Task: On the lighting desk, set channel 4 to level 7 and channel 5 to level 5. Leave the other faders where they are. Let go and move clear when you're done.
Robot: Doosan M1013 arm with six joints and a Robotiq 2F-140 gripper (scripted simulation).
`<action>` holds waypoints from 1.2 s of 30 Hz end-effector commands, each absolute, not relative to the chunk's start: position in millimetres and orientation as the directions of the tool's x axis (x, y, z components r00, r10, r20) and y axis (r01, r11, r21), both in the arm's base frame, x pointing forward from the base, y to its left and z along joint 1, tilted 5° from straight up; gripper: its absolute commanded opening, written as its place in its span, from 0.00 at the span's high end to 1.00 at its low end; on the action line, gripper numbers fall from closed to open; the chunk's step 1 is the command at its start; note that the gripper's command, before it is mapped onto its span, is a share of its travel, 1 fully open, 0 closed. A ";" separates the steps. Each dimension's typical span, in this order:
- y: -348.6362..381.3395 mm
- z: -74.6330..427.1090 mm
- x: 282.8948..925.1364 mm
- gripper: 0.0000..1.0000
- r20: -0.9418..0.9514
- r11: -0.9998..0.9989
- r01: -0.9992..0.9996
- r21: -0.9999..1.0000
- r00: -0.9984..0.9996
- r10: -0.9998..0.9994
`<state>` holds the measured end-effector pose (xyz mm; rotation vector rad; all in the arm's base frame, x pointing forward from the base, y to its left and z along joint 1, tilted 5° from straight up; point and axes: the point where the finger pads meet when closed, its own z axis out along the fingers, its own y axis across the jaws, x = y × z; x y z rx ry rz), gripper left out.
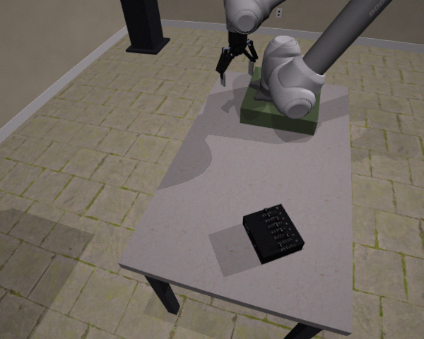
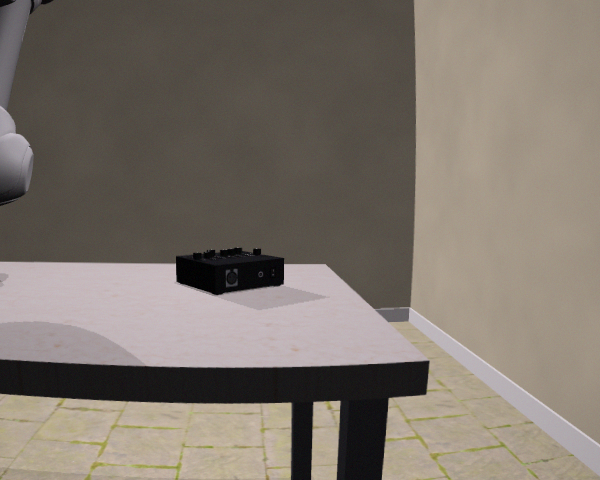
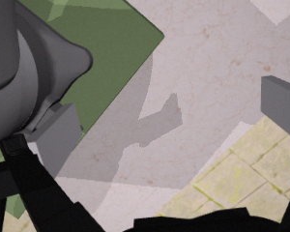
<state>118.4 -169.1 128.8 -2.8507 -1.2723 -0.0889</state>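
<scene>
The lighting desk (image 1: pixel 273 233) is a small black box with a row of faders on top, sitting near the front right of the table. It also shows in the exterior view (image 2: pixel 229 271), side on, with small fader knobs along its top. The fader positions are too small to read. My gripper (image 1: pixel 236 73) hangs open and empty at the far end of the table, above its back corner beside the green base, far from the desk. In the wrist view its two grey finger pads stand wide apart over the table top and floor.
The arm stands on a green block (image 1: pixel 280 109) at the back of the table; it also shows in the wrist view (image 3: pixel 106 53). A dark pillar (image 1: pixel 144 25) stands on the floor behind. The table edge (image 2: pixel 202 379) drops to a tiled floor.
</scene>
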 end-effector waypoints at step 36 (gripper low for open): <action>-222.1 175.1 247.0 0.00 0.049 -0.812 0.583 -0.001 0.811 0.583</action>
